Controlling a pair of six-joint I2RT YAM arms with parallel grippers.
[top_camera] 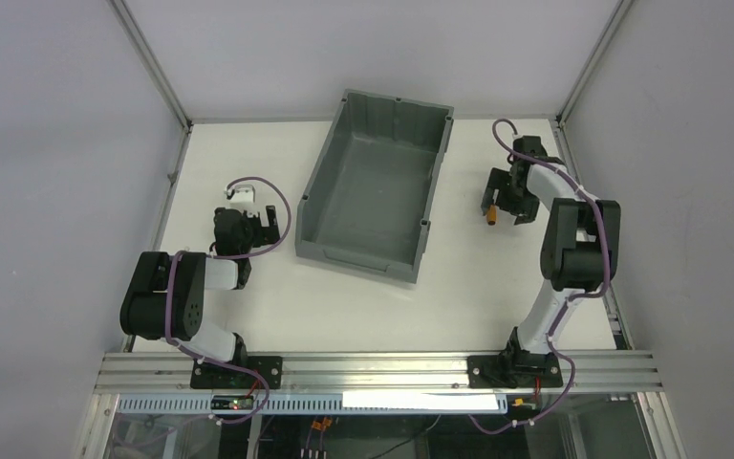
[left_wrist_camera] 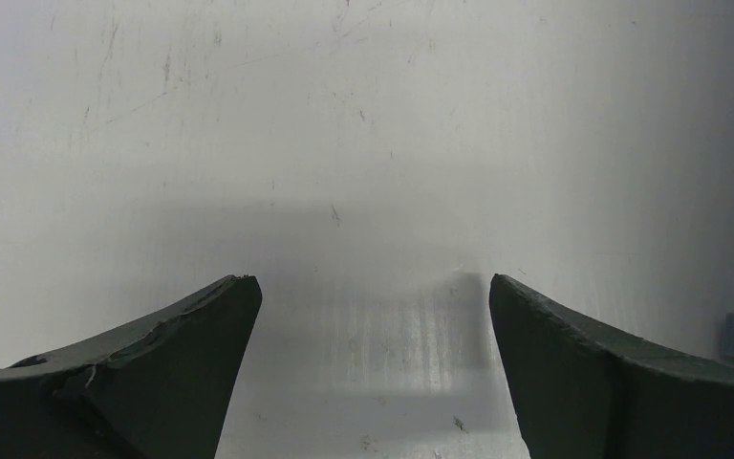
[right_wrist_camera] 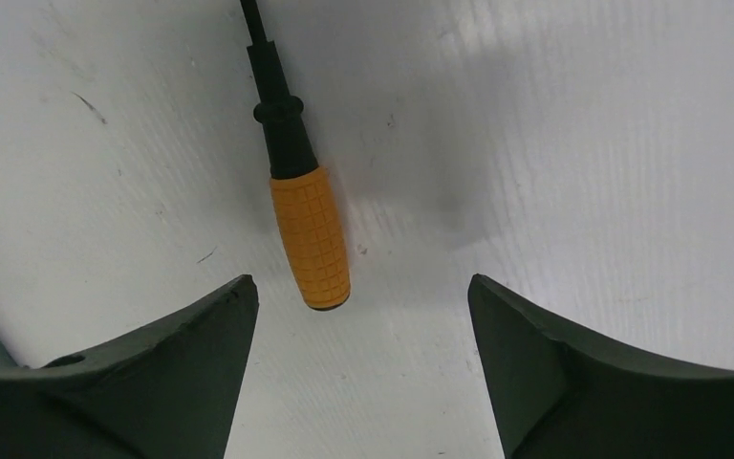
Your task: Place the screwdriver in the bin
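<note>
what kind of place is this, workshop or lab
Probably a robotics lab test cell: a white table boxed in by plain grey panels, the left arm and right arm bolted to an aluminium rail, a bin and screwdriver set out.

Orange on the handle of the screwdriver (right_wrist_camera: 311, 239), embossed with a grid of small squares. Turns black at the collar and along the thin shaft. Dark grey all over on the bin (top_camera: 368, 186). White on the tabletop (top_camera: 277, 306), flecked with faint dark scratches. Matt black on the right fingers (right_wrist_camera: 153, 382) and left fingers (left_wrist_camera: 134, 382). Black with white sections on the left arm (top_camera: 167, 296) and right arm (top_camera: 573, 249).
</note>
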